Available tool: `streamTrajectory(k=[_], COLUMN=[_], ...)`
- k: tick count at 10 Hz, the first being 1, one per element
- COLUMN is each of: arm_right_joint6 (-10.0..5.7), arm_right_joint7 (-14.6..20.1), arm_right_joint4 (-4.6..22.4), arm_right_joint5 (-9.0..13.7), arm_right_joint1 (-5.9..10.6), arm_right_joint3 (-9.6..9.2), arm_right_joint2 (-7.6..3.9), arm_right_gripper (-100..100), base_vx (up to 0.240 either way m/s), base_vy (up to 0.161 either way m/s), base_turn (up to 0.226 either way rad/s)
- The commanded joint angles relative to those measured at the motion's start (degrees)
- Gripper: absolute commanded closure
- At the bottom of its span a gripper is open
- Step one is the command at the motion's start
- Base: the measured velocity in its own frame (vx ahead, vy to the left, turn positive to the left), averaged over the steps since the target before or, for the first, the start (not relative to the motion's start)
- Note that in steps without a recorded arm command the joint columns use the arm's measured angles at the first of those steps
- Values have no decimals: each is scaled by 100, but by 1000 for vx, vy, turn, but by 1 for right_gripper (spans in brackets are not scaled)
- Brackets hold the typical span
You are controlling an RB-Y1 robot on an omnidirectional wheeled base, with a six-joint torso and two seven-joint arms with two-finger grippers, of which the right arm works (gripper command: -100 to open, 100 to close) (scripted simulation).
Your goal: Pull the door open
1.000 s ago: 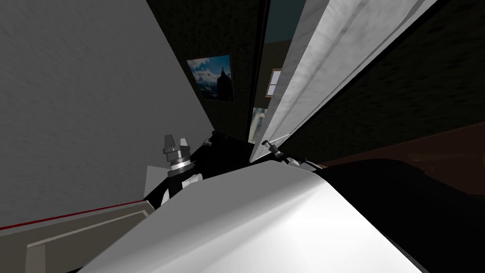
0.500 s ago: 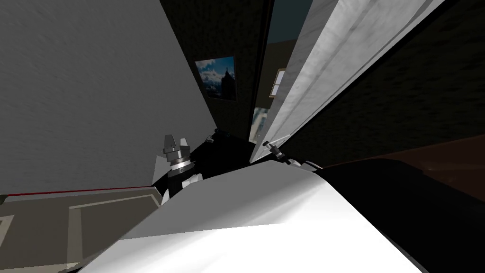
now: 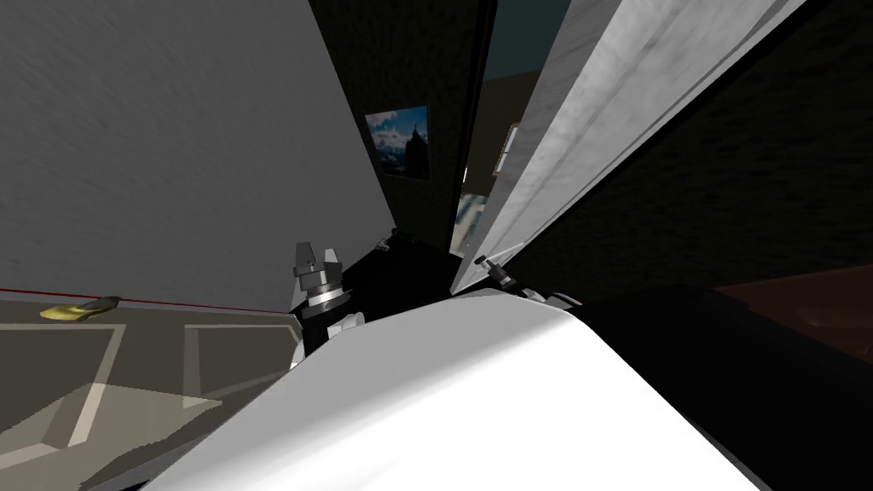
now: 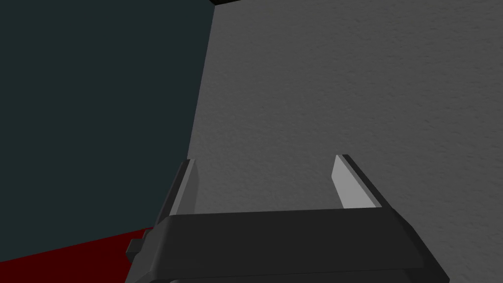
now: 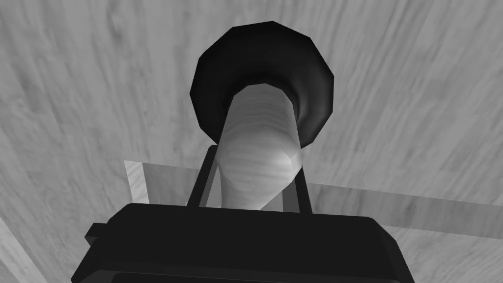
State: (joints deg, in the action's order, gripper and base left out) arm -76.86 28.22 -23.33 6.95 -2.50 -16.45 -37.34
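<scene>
The pale door (image 3: pixel 588 111) stands ajar ahead, to my right. My right claw (image 3: pixel 488 266), on the nearer arm, sits low on the door's face. Its wrist view adds what the head view cannot: blades clamped on the pale handle (image 5: pixel 258 132), whose stem runs straight out from a black rosette (image 5: pixel 314 73), in line with the claw. I judge the pull is straight back. My left claw (image 4: pixel 265 167) hangs spread before a grey wall (image 4: pixel 344 73).

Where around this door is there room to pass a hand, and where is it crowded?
Free: the opening between the door and the dark jamb, and the space between the open left hand and the grey wall. Crowded: the handle, with the right hand shut on it.
</scene>
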Motion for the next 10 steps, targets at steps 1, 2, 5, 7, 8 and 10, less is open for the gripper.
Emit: streamTrajectory(k=[1,2,5,7,8,10], arm_right_joint6=[-152,-202,-391,-504,-594,-594], arm_right_joint7=[3,6,17,24,29,29], arm_right_joint4=[254,285,399,467,522,542], arm_right_joint5=[-5,0,21,34,44,44], arm_right_joint1=[82,63,-8,-51,-86,-86], arm_right_joint3=[-3,-2,2,4,5,5], arm_right_joint2=[12,4,-26,-44,-59,-59], arm_right_gripper=[100,100,100,100,100,100], base_vx=[-62,-51,-139,-151,-140,-81], base_vy=[-41,-31,-74,-62,-51,-34], base_turn=[-10,59,168,128,108,20])
